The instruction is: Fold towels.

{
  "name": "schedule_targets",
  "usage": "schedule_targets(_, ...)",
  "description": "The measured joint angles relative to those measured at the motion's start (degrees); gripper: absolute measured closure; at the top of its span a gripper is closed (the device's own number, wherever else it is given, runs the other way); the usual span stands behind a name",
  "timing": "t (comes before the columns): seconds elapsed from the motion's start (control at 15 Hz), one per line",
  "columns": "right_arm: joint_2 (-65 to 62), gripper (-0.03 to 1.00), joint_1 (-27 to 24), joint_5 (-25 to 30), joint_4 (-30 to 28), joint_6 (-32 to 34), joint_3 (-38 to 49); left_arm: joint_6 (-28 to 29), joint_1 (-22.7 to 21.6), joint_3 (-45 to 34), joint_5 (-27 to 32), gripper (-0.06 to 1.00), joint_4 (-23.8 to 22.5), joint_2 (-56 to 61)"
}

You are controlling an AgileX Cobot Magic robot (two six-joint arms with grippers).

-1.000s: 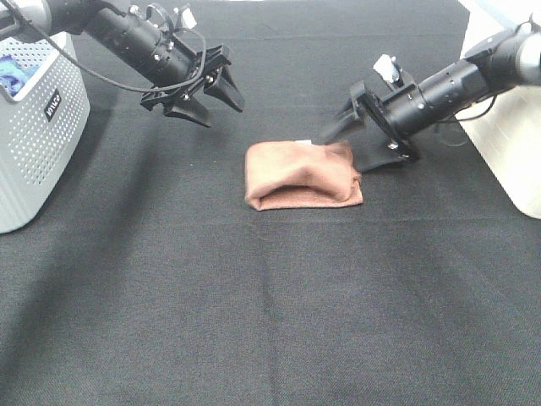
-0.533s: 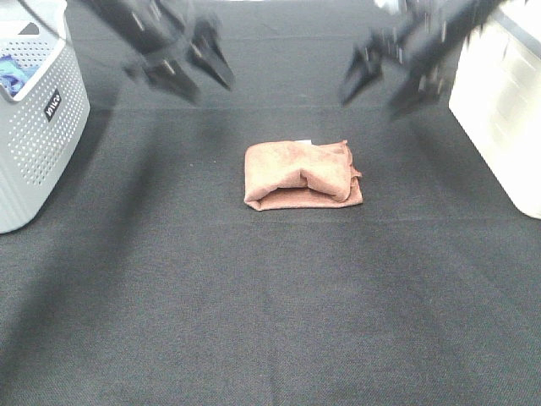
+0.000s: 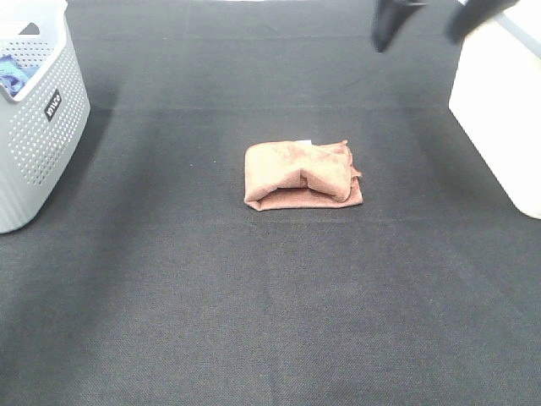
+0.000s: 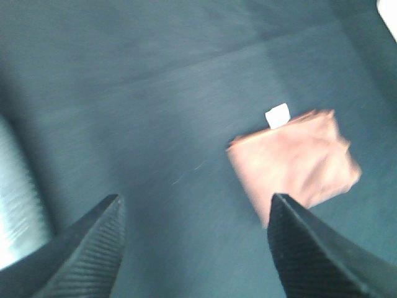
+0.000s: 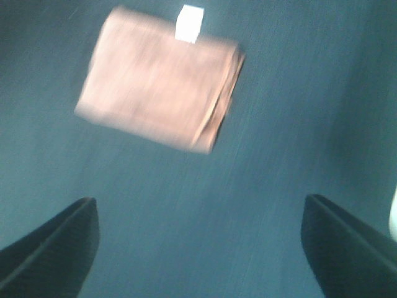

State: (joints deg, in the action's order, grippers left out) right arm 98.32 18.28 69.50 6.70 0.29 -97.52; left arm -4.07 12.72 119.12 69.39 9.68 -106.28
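Left fingers (image 4: 87, 248): spread wide, holding nothing.
Right fingers (image 3: 387, 25): spread wide too, empty, blurred at the upper right of the frame.
Towel (image 3: 303, 175): folded, lying mid-frame on the black surface (image 3: 254, 321).

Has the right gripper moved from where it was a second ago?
Yes. The right gripper has risen up and away from the towel, beside the white bin.
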Motion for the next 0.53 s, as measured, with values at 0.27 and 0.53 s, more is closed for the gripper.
schedule_targets(0.27,-21.03,0.13,0.11,0.17,-1.09,0.11,24.58,4.07,0.0,-32.43,0.11,0.31,-9.68,25.55)
schedule_targets(0.53,-41.08,0.13,0.11,0.34,-2.29,0.17,47.44,5.79,0.0,-59.7,0.34,0.31,-11.57,48.93)
